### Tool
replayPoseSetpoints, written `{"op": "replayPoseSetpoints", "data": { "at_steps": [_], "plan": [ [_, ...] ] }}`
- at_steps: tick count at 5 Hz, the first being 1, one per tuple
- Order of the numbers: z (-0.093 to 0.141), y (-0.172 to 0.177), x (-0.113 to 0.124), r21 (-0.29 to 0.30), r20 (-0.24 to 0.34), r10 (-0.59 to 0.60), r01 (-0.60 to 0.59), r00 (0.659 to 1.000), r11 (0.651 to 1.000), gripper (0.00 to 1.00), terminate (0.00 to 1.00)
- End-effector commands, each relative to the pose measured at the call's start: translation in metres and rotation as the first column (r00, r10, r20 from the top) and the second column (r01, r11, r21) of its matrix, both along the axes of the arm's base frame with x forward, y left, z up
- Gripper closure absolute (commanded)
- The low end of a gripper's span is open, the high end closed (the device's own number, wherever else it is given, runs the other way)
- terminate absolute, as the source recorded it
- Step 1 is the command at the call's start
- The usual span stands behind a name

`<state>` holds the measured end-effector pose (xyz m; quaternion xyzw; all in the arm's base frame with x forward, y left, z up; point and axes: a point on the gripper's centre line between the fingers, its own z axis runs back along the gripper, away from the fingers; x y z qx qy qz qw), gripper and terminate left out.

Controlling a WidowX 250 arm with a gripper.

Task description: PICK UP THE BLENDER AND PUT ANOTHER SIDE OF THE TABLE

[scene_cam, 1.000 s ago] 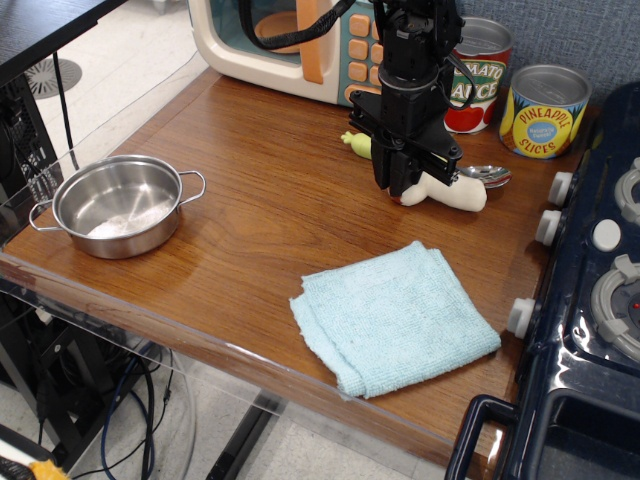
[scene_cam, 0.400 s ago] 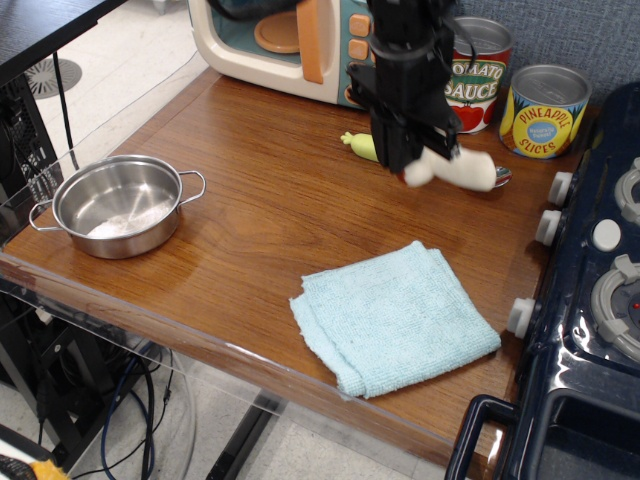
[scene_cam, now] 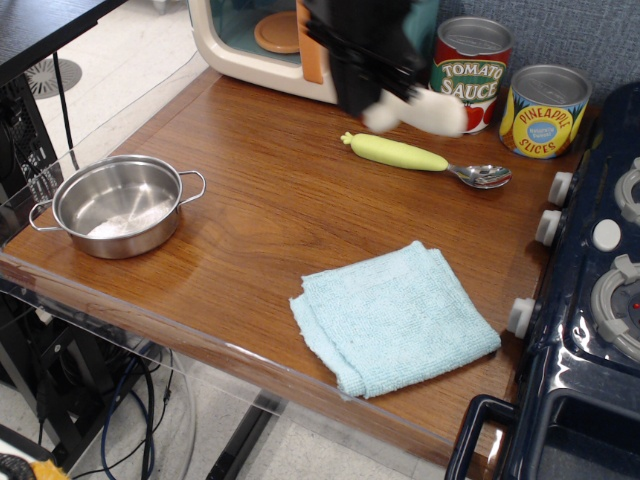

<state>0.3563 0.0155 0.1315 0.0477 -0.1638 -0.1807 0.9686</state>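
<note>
My gripper (scene_cam: pixel 372 100) is blurred by motion, well above the brown wood-grain table (scene_cam: pixel 260 200), near its far edge. It is shut on the blender (scene_cam: pixel 425 110), the toy mushroom. Only the cream-white stem shows, sticking out to the right of the fingers; the reddish-brown cap is hidden in the gripper. The blender hangs clear of the table, above the yellow-green handled spoon (scene_cam: pixel 420 158).
A steel pot (scene_cam: pixel 118 205) sits at the left front. A light blue cloth (scene_cam: pixel 395 315) lies at the front middle. A toy microwave (scene_cam: pixel 270 40) and two cans (scene_cam: pixel 545 110) stand at the back. A dark blue toy stove (scene_cam: pixel 590 300) fills the right side.
My gripper has lifted the blender off the table beside the spoon and carried it up and to the left. The spoon now shows in full.
</note>
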Motion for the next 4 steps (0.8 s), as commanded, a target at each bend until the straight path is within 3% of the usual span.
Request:
{"op": "replayPoseSetpoints", "data": {
  "at_steps": [1,3,4],
  "plan": [
    [0.034,0.083,-0.012,0.083,0.038,0.116,-0.119,0.993,0.989,1.0,0.0],
    [0.003,0.152,-0.001,0.14,-0.064,0.179,-0.168,0.982,0.976,1.0,0.0],
    [-0.01,0.169,0.007,0.154,-0.088,0.191,-0.177,0.978,0.972,1.0,0.0]
  ]
}}
